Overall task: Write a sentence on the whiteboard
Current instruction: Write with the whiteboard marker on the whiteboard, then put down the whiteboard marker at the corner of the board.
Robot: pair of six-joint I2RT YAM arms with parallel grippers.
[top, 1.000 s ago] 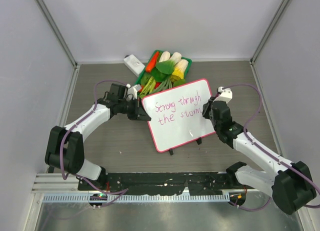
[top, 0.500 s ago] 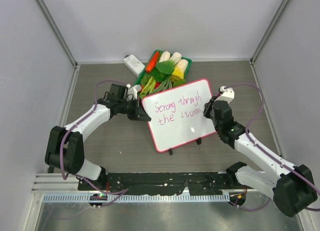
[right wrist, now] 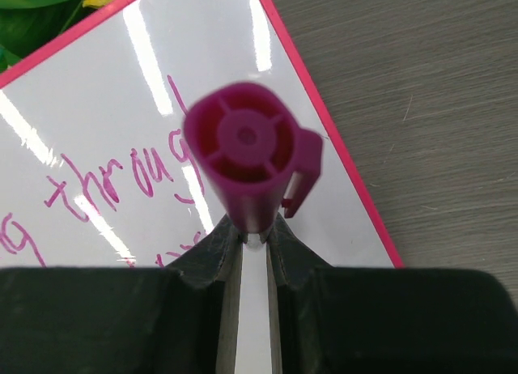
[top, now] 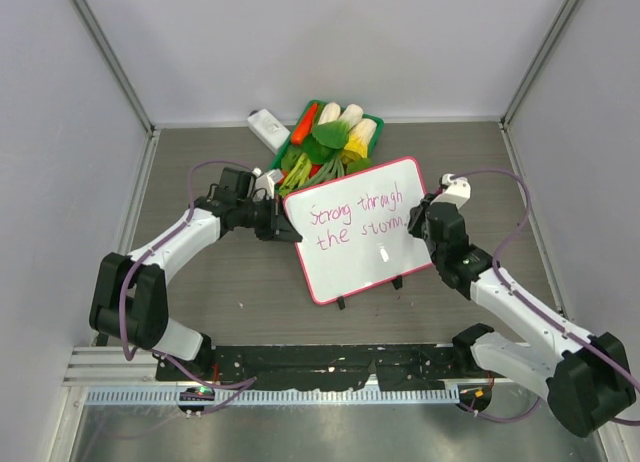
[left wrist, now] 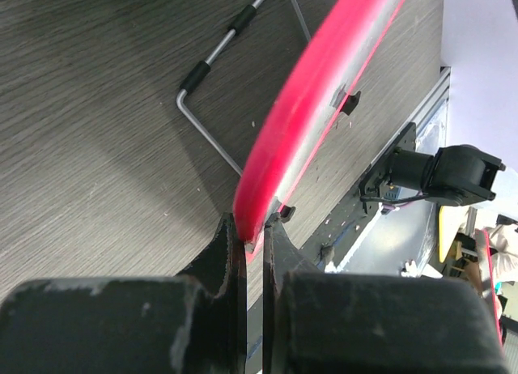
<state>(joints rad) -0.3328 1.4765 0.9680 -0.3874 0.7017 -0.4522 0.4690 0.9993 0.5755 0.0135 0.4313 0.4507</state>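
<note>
Writing appears at or near its end: the sentence [top: 352, 214], "Strong through the storm", fills two lines on the whiteboard [top: 360, 272]. The board stands tilted at mid-table, in front of the vegetable basket [top: 374, 118].

The left gripper [left wrist: 252, 231] is clamped on the board's pink rim. The right gripper [right wrist: 255, 231] is closed on a magenta marker [right wrist: 243, 143] at the board's right edge.

Next, lift the marker clear without smudging.

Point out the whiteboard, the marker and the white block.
whiteboard [top: 350, 272]: top view, bare lower face.
marker [right wrist: 247, 143]: right wrist view, round magenta end.
white block [top: 268, 128]: top view, its middle.
</note>
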